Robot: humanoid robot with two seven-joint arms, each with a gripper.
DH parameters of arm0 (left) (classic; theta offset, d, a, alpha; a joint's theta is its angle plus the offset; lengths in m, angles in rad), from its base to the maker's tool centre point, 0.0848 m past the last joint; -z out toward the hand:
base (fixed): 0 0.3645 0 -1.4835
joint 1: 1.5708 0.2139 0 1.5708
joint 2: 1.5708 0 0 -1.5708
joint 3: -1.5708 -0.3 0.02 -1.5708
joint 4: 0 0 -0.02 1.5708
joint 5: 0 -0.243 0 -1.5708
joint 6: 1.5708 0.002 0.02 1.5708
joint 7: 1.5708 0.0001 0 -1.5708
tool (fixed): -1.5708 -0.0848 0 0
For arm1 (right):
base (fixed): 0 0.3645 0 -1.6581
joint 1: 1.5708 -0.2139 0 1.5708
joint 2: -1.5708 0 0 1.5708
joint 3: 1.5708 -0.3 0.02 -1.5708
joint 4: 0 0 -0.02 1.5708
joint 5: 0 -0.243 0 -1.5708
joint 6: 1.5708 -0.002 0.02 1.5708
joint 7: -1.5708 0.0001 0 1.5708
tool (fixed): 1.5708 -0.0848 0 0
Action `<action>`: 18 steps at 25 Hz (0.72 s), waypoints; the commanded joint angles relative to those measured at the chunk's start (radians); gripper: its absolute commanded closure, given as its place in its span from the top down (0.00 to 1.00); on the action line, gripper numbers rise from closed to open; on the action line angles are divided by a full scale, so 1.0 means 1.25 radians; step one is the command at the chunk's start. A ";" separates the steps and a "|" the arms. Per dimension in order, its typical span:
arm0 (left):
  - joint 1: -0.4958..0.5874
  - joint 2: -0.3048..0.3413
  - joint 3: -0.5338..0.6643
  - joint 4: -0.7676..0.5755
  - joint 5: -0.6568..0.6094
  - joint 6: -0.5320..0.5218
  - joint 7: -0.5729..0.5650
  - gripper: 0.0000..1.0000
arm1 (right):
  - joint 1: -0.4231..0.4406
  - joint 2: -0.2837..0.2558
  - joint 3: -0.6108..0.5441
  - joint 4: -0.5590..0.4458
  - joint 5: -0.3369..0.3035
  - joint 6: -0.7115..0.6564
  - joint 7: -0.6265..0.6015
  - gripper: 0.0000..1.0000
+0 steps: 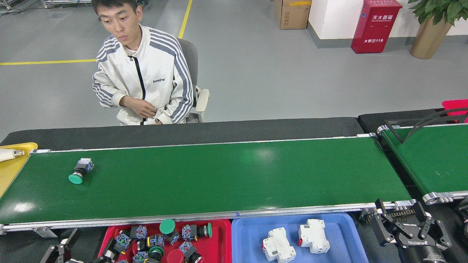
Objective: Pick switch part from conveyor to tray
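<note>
Head view is showing, nearest the robot, the left end effector (60, 252) peeking in at the bottom left edge, mostly cut off, so I cannot tell how its fingers are standing. At the bottom right the right end effector (409, 227) is sitting with its black fingers spread apart and nothing between them; white lettering on its body is reading ROBOTIQ.

Between the two, a red tray (216, 244) is holding a jumble of push-button switch parts with green and red caps and blue-grey blocks. Just beside it on the right, a blue tray (347, 241) is carrying two white circuit breakers (297, 241) lying side by side, close but apart.

Behind the trays the conveyor (226, 179) is stretching across the bench, its silver rails running along both long sides. One switch part (79, 171) is lying on its side on the belt near the left end, green cap pointing toward the robot. A yellow tray (14, 166) is touching the belt's left end, and a second green belt (435, 157) is angling away at the right.

Beyond the bench a person (140, 73) in a white striped jacket is sitting on a chair. Farther back, a red cabinet (376, 25) is bearing Chinese characters and 119, between a cardboard box (291, 14) and a potted plant (431, 25).
</note>
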 commanded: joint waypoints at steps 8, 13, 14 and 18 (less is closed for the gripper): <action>-0.239 0.175 0.014 0.279 0.004 0.022 -0.025 1.00 | 0.001 0.014 0.002 -0.016 0.001 -0.010 -0.005 1.00; -0.535 0.297 -0.151 0.661 -0.003 0.084 -0.009 1.00 | 0.000 0.020 0.018 -0.016 0.001 -0.009 -0.005 1.00; -0.567 0.310 -0.174 0.717 -0.005 0.109 0.009 1.00 | 0.000 0.022 0.020 -0.015 0.001 -0.008 -0.005 1.00; -0.635 0.348 -0.241 0.864 -0.005 0.192 0.050 1.00 | -0.002 0.029 0.065 -0.012 0.001 -0.009 -0.005 1.00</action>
